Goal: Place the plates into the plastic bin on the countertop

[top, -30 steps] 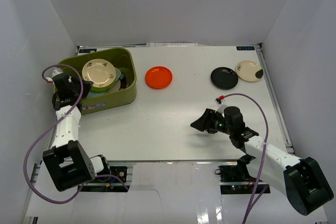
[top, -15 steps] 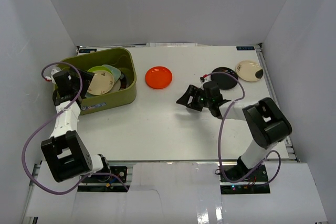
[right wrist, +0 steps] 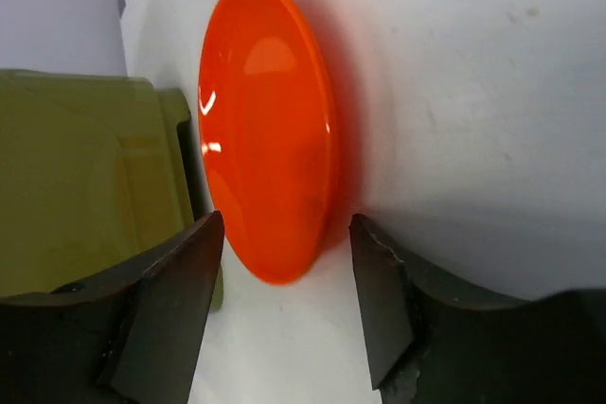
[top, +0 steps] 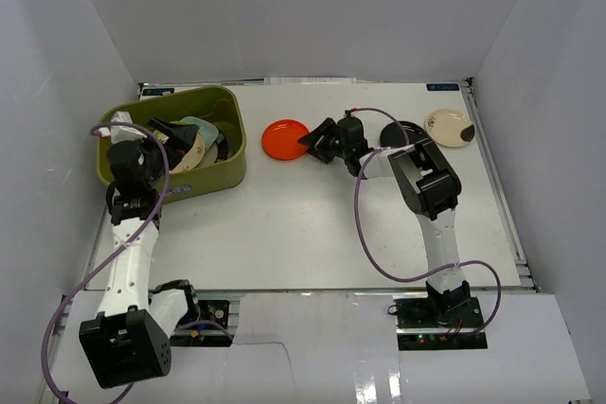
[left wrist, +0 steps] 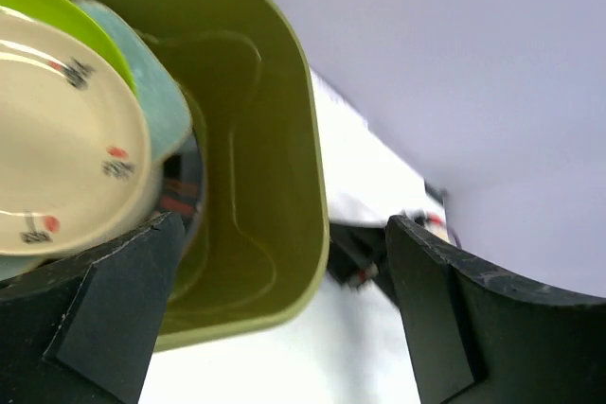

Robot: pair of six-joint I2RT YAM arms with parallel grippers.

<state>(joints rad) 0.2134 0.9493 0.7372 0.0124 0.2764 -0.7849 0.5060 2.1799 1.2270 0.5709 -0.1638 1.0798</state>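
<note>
**Operator:** Where is the plate I'm after?

**Spotter:** Your small, round, glossy orange plate (top: pixel 285 139) lies flat on the white countertop (top: pixel 312 224). It is just right of the olive-green rectangular plastic bin (top: pixel 213 180) and not touching it. Your right gripper (right wrist: pixel 286 218) is at the plate's right-hand edge. Its jaws are partly apart with the rim between them, and there is a gap on both sides, so nothing is held yet.

**Operator:** How will it handle?

**Spotter:** I'd judge it light and stiff, but slick. It's shallow, so the raised lip is the only purchase. Slide one finger under that lip, put the other on the inner slope, and close gently. If you pinch too near the edge it may squirt out or skate across the smooth top.

**Operator:** And the left side?

**Spotter:** Your left gripper (left wrist: pixel 282 234) hangs over the bin's inside, jaws spread wide and empty. Below it a cream patterned plate (left wrist: pixel 66 139) leans on a lime green plate (left wrist: pixel 57 7) and a pale mint plate (left wrist: pixel 156 106). Those look hard, so lower the orange one in rather than dropping it.

**Operator:** Anything else out?

**Spotter:** There's a cream plate with a dark patch (top: pixel 449 127) at the far right, and a black plate (top: pixel 401 130) partly hidden behind your right arm.
</note>
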